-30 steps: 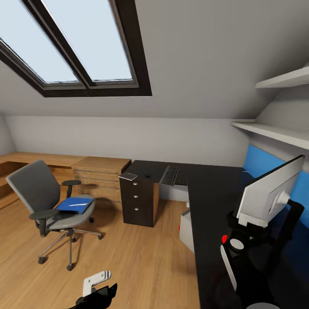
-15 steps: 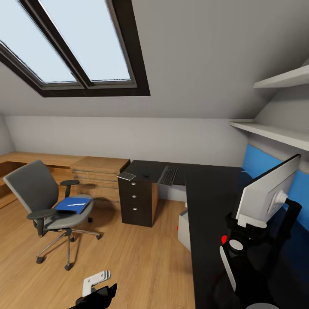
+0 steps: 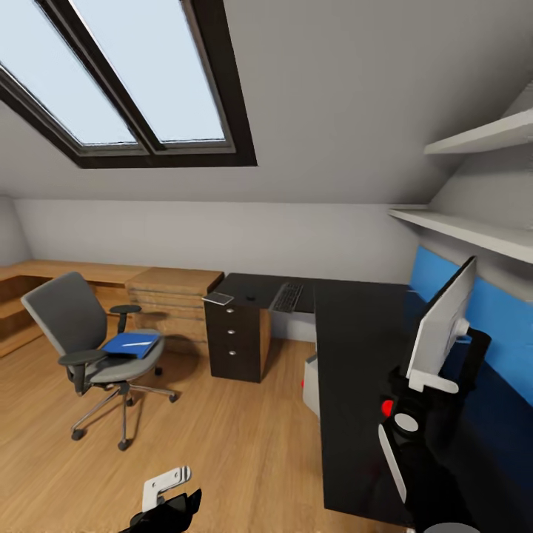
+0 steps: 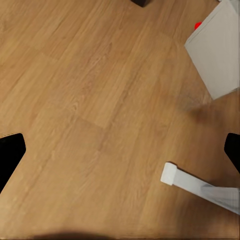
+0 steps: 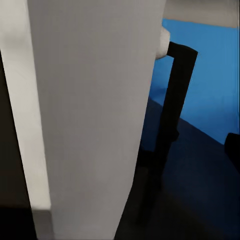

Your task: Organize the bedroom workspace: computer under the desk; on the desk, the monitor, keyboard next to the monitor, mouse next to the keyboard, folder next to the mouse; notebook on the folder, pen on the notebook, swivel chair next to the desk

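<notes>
The grey swivel chair (image 3: pixel 78 329) stands on the floor at the left, apart from the desk, with the blue folder (image 3: pixel 132 345) on its seat and a thin white pen (image 3: pixel 138 344) on the folder. On the black L-shaped desk (image 3: pixel 355 348), the far wing carries the notebook (image 3: pixel 219 299), the mouse (image 3: pixel 250 297) and the keyboard (image 3: pixel 289 297). The monitor (image 3: pixel 443 326) stands on the near wing, back towards me. Under the desk sits the computer (image 3: pixel 311 385). My right gripper (image 5: pixel 120 150) is close behind the monitor (image 5: pixel 95 110); one fingertip (image 5: pixel 233 150) shows at full spread. My left gripper (image 4: pixel 120 155) hangs open over bare floor.
A light wooden drawer cabinet (image 3: pixel 174 303) and a low wooden bench (image 3: pixel 52 275) line the far wall behind the chair. White shelves (image 3: pixel 474 233) hang above the desk at the right. The left wrist view holds the computer (image 4: pixel 215 50) and a white desk leg (image 4: pixel 200 187).
The whole head view has shifted, so the camera moved. The monitor now looks more edge-on and the desk's near corner has come into view. Chair, folder and desk items keep their places.
</notes>
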You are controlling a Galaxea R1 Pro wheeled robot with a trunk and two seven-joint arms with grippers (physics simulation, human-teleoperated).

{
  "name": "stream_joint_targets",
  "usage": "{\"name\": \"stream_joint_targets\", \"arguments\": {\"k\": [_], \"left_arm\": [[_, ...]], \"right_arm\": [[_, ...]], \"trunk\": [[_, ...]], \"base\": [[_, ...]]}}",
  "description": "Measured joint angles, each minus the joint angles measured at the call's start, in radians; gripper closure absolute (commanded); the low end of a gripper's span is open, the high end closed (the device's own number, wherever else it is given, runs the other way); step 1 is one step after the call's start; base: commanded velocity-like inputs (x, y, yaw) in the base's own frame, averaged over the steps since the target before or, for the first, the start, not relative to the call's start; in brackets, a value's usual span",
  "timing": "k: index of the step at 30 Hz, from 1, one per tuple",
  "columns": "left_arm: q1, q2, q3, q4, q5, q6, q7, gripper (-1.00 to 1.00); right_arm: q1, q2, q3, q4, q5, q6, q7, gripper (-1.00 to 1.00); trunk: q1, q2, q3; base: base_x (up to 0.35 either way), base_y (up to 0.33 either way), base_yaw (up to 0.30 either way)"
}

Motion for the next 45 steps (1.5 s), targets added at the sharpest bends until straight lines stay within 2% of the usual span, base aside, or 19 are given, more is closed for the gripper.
{"name": "stream_joint_targets", "arguments": {"k": [15,22,45], "left_arm": [[0.0,0.002,0.004,-0.001,0.001,-0.002,0.001,-1.0],[0.0,0.002,0.005,-0.001,0.003,0.0,0.001,-1.0],[0.0,0.001,0.006,-0.001,0.005,0.0,0.0,-1.0]], "right_arm": [[0.0,0.0,0.002,0.0,0.003,-0.003,0.002,-1.0],[0.0,0.0,0.003,0.006,-0.001,-0.005,0.006,-1.0],[0.0,0.003,0.008,0.046,0.002,-0.033,0.037,-1.0]], "trunk": [[0.0,0.0,0.0],[0.0,0.0,0.0],[0.0,0.0,0.0]], "base": [[-0.031,-0.311,0.0],[-0.196,-0.205,0.0],[-0.017,-0.005,0.0]]}}
